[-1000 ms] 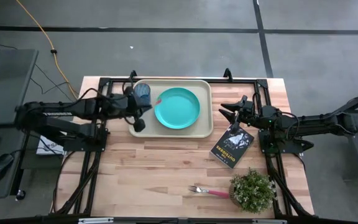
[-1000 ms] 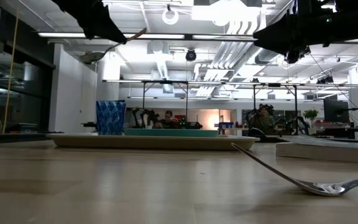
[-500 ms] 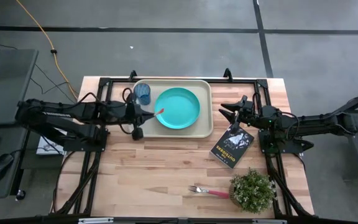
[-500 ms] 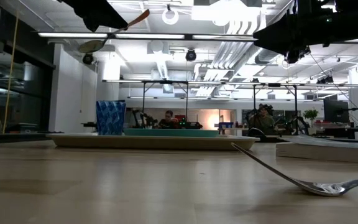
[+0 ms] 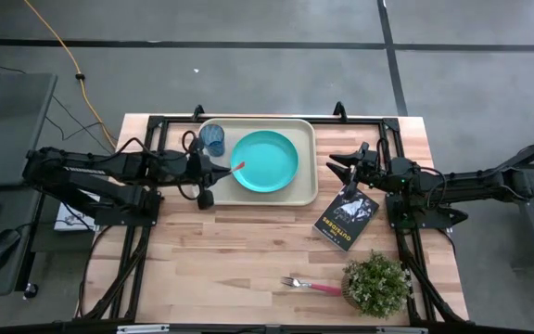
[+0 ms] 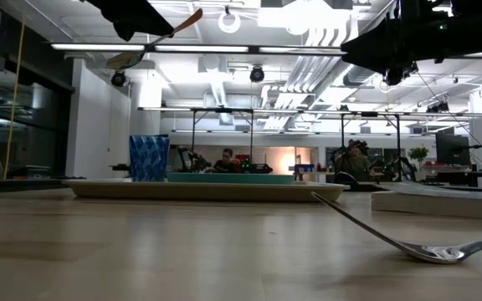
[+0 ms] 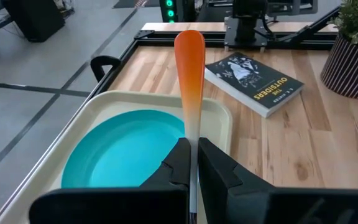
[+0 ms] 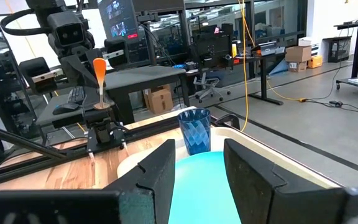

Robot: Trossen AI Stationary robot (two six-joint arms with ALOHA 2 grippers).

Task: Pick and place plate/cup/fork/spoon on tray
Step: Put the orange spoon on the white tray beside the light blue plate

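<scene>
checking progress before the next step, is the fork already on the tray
No, the fork lies on the bare wood next to the potted plant, well apart from the tray.

Grey concrete floor (image 5: 276,83) with dark seams, yellow cable (image 5: 58,46) at 10 o'clock. Ceiling strip lights (image 6: 249,48), ducts, desks (image 8: 135,74) and office chairs beyond.

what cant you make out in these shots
- Spoon bowl: left wrist view, hidden behind the left gripper shut on the handle.
- Fork handle end: high view, covered by the plant.
- Plate: low view, only its edge shows above the tray rim.
- Right gripper holds nothing.
</scene>
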